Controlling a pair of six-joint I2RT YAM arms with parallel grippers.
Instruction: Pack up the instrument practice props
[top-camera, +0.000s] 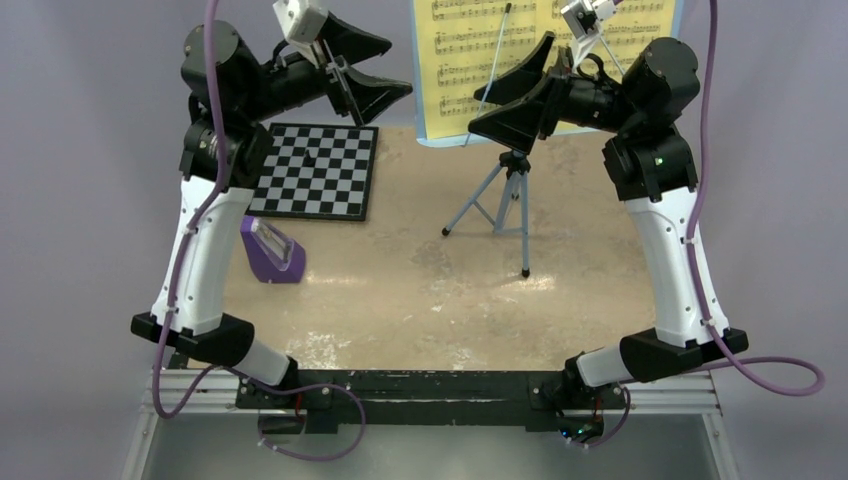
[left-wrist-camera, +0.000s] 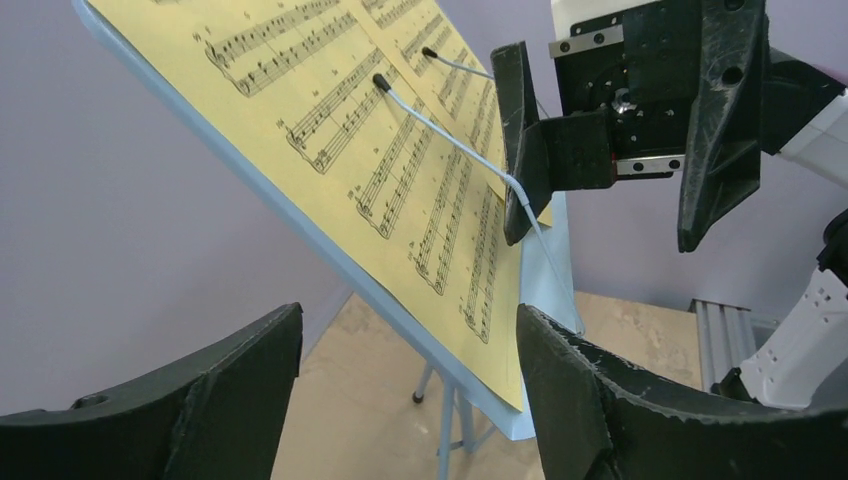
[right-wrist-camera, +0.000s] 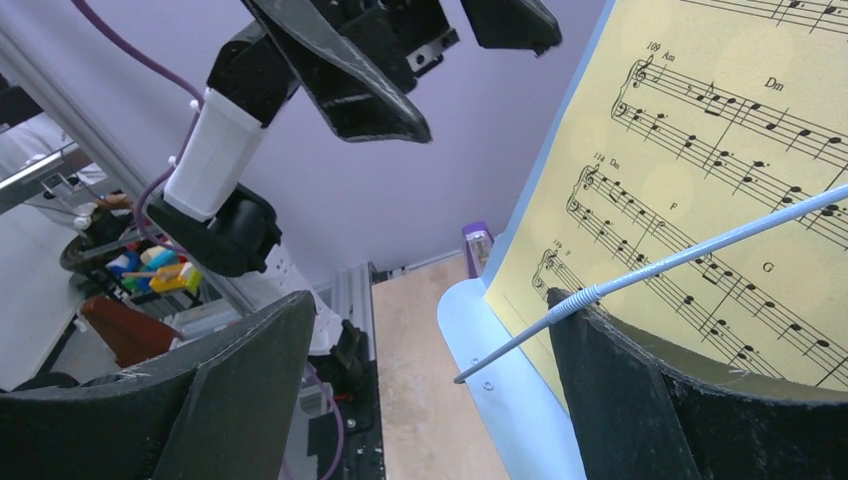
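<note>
Both open, the left end effector (left-wrist-camera: 408, 340) and right end effector (right-wrist-camera: 420, 330) hover by the yellow sheet of music (top-camera: 460, 50) held flat on the light blue tripod stand (top-camera: 512, 175) at upper centre, while the purple pyramid metronome (top-camera: 272, 250) sits lower left on the tabletop (top-camera: 400, 280).

I see a black-and-white checkerboard (top-camera: 318, 172) lying flat on the far left part of the worn beige table (top-camera: 400, 300). A plain purple backdrop (top-camera: 90, 100) rises behind the table and along its sides. In the right wrist view, beyond the table, there is blurred colourful clutter (right-wrist-camera: 150, 270).
</note>
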